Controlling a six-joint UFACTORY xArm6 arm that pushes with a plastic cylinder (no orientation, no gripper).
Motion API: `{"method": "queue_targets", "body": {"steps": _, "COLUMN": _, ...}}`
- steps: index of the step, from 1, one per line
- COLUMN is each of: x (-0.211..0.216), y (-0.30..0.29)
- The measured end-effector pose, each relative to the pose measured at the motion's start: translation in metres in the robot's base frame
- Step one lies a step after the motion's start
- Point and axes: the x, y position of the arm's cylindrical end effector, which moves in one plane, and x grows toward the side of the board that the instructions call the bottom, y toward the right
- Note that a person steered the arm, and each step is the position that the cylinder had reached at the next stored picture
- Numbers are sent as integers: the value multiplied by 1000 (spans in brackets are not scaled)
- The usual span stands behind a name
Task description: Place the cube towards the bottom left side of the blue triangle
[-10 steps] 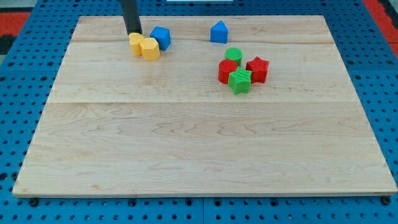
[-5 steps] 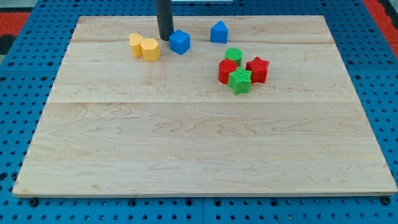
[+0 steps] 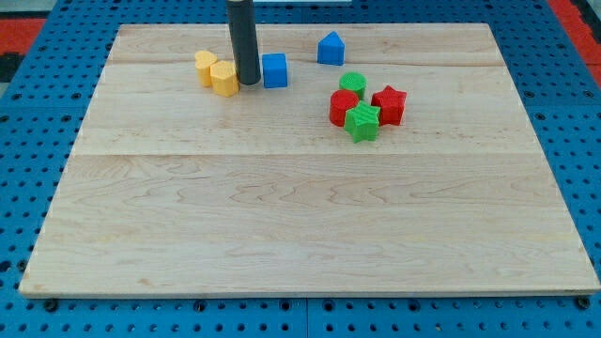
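Observation:
The blue cube (image 3: 274, 70) sits on the wooden board near the view's top, left of centre. The blue triangle (image 3: 330, 48) lies up and to the right of it, a short gap away. My tip (image 3: 248, 81) stands on the board right against the cube's left side, between the cube and the two yellow blocks. The dark rod rises from there out of the view's top.
Two yellow blocks (image 3: 215, 73) sit side by side just left of my tip. A cluster of a green cylinder (image 3: 353, 83), two red blocks (image 3: 344, 106) (image 3: 389, 103) and a green star-shaped block (image 3: 362, 121) lies right of the cube.
My tip moved from the yellow blocks' upper left to the right and then down, pushing the blue cube rightwards, and now stands at the cube's left side. The other blocks have not moved, except the yellow hexagonal one, nudged slightly.

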Motion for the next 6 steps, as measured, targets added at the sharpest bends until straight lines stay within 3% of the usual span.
{"method": "queue_targets", "body": {"steps": 3, "x": -3, "y": 80}}
{"method": "queue_targets", "body": {"steps": 6, "x": -12, "y": 32}}
